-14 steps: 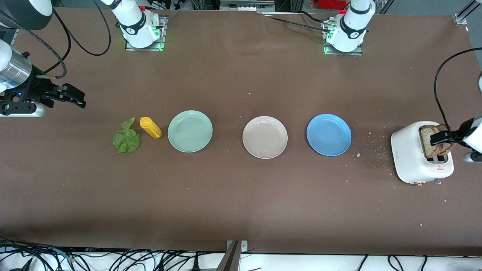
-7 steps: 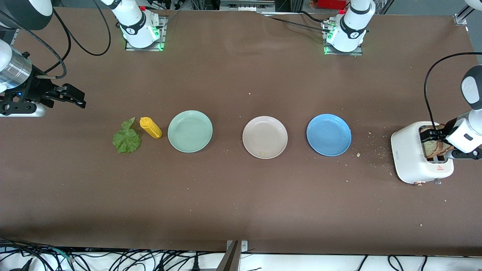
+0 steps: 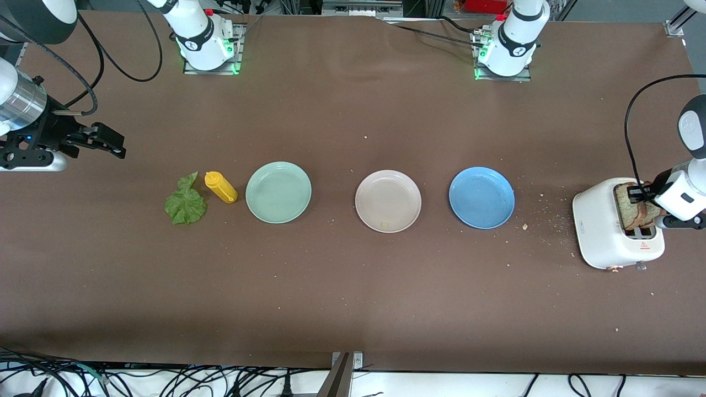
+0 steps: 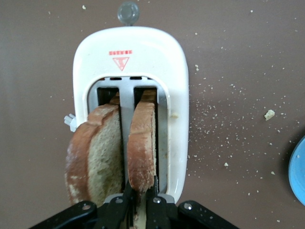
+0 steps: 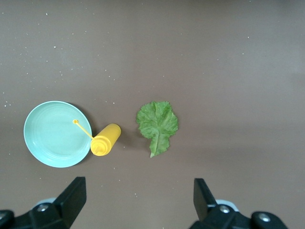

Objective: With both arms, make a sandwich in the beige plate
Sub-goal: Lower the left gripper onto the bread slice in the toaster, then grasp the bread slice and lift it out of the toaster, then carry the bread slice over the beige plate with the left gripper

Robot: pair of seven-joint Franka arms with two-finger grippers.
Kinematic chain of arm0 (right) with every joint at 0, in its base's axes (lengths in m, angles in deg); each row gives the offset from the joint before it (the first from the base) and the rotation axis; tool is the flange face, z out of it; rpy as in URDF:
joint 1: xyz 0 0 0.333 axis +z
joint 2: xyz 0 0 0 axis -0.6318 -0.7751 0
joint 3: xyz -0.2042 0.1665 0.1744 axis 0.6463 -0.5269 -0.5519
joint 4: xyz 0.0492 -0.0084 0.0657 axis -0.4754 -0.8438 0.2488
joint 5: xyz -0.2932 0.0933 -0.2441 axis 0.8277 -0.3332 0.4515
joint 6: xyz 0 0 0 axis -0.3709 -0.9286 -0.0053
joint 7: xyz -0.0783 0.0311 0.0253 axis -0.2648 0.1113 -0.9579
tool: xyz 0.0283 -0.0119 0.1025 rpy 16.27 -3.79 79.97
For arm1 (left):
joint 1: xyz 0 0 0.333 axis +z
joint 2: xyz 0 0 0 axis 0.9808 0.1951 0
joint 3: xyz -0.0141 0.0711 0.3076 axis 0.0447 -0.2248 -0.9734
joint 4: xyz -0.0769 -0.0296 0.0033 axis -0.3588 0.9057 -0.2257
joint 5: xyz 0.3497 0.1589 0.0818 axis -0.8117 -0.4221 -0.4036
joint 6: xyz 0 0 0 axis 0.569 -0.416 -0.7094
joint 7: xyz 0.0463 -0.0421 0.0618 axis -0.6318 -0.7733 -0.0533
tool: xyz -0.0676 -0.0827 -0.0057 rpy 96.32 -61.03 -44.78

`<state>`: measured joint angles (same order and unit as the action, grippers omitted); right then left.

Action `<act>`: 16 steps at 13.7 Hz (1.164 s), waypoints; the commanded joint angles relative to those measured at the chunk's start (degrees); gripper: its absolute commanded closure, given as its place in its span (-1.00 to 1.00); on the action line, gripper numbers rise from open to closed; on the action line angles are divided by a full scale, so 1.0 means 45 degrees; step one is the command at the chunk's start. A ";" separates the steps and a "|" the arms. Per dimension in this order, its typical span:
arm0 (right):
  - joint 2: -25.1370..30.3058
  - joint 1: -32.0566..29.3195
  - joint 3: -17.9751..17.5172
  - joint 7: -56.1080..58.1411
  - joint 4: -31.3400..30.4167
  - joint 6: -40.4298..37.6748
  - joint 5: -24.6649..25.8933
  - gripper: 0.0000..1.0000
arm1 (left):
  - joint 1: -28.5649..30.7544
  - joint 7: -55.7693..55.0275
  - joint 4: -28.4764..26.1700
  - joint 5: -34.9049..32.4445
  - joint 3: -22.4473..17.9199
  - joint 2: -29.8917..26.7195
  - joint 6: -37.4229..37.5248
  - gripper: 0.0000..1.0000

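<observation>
Two brown bread slices [image 3: 630, 207] stand in the white toaster [image 3: 598, 231] at the left arm's end of the table. My left gripper [image 3: 640, 193] is over the toaster, its fingers closed on the end of one slice [image 4: 143, 143]; the other slice [image 4: 97, 152] leans beside it in its slot. In the left wrist view the left gripper [image 4: 141, 200] pinches that slice. The beige plate [image 3: 388, 200] lies mid-table with only a crumb on it. The green lettuce leaf [image 3: 186, 204] lies flat toward the right arm's end. My right gripper [image 3: 113, 146] hangs open and empty above the table near the leaf [image 5: 157, 124].
A yellow squeeze bottle [image 3: 220, 187] lies between the lettuce and a mint-green plate [image 3: 278, 192]. A blue plate [image 3: 481, 197] sits between the beige plate and the toaster. Crumbs are scattered around the toaster. In the right wrist view the bottle [image 5: 106, 139] touches the mint plate's [image 5: 52, 136] rim.
The left wrist has swung in over the toaster and the gripper has come down onto one slice. The right arm has not moved.
</observation>
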<state>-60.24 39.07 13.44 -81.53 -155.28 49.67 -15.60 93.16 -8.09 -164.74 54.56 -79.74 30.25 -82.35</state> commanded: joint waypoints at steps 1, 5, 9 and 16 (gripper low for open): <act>-0.0145 -0.0053 -0.0027 0.0056 0.0319 -0.0074 0.0085 -1.00 | 0.0158 0.0059 0.0131 -0.0389 0.0118 -0.0516 0.0819 1.00; -0.0145 -0.0053 -0.0027 0.0056 0.0319 -0.0074 0.0085 -1.00 | 0.0041 0.0059 0.1436 -0.0271 0.0274 -0.0828 0.2866 1.00; -0.0145 -0.0053 -0.0027 0.0056 0.0319 -0.0074 0.0085 -1.00 | -0.0174 -0.0019 0.3489 -0.0213 0.1170 -0.0829 0.5448 1.00; -0.0145 -0.0053 -0.0027 0.0056 0.0319 -0.0074 0.0085 -1.00 | -0.0641 -0.1406 0.3570 0.3705 0.2599 -0.0731 0.5529 1.00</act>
<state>-60.27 39.07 13.44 -81.53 -155.28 49.67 -15.60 91.41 -13.21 -149.80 65.60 -67.95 26.25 -58.46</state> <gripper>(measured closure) 0.000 0.921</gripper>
